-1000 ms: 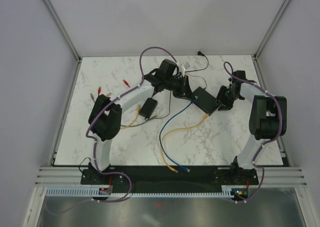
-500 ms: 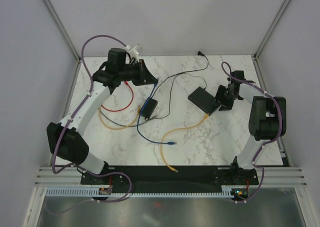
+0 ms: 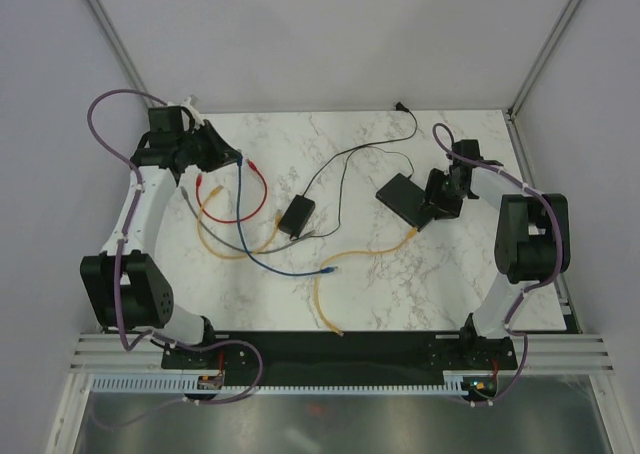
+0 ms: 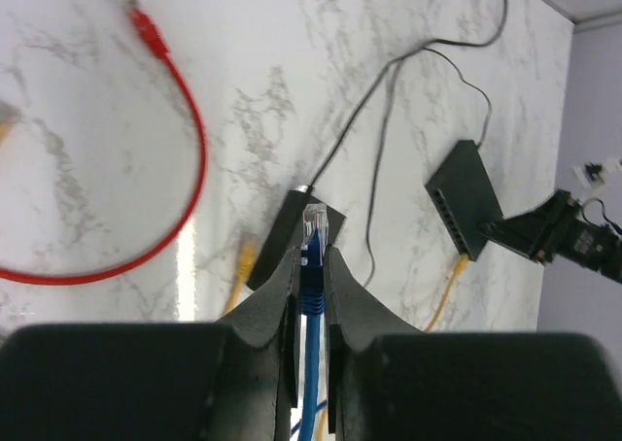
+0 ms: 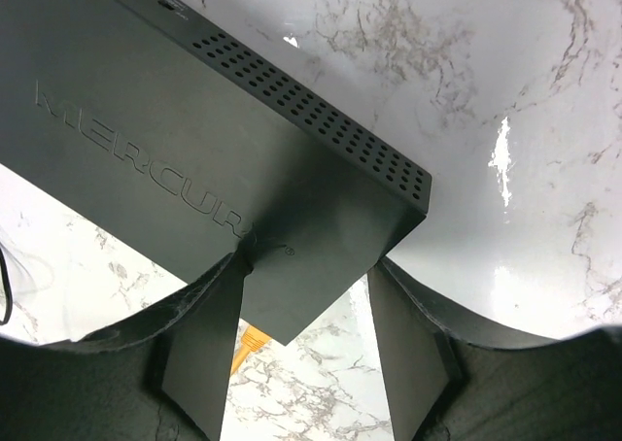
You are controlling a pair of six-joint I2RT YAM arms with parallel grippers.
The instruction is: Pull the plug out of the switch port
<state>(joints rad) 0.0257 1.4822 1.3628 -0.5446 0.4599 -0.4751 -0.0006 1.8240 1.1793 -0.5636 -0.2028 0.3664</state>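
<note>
Left gripper (image 4: 311,258) is clamping the blue plug (image 4: 312,235) near a red cable (image 4: 190,174); right gripper (image 5: 306,266), jaws apart, is straddling the switch (image 5: 194,140) by a yellow cable (image 5: 250,344).

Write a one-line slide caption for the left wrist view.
Left hand pinches a blue cable plug; the switch lies beyond.

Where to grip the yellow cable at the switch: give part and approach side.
Grip the yellow cable at its plug, against the socket edge of the switch, coming from above on the near-left side. The plug sticks out flat there, and the cable trails away leftward.
</note>
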